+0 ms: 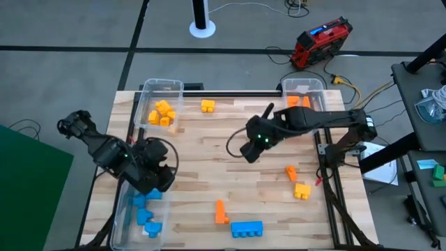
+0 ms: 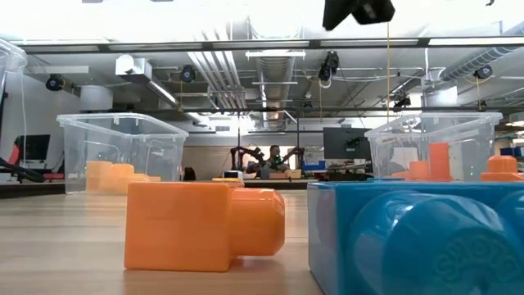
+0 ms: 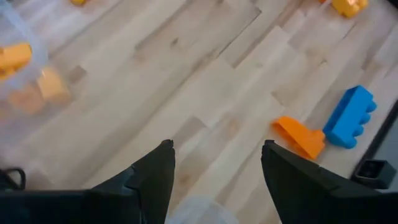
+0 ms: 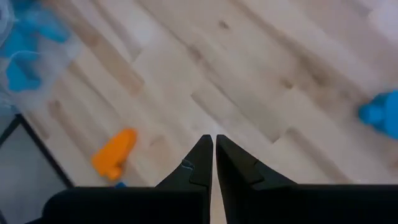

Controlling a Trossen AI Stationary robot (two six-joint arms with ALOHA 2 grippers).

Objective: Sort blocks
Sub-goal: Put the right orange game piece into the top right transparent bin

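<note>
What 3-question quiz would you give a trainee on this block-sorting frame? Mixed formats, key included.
1. True or false: the right gripper is shut and holds nothing.
2. Which colour of blocks lies in the bin under the left gripper? A) yellow B) blue C) orange
3. Fill in: beside the loose blue block at the table's near edge lies an ___ block.

Key: 1 true; 2 B; 3 orange.

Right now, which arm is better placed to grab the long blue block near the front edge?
Probably right: its pincer hangs nearer the long blue block. The right pincer is shut.
</note>
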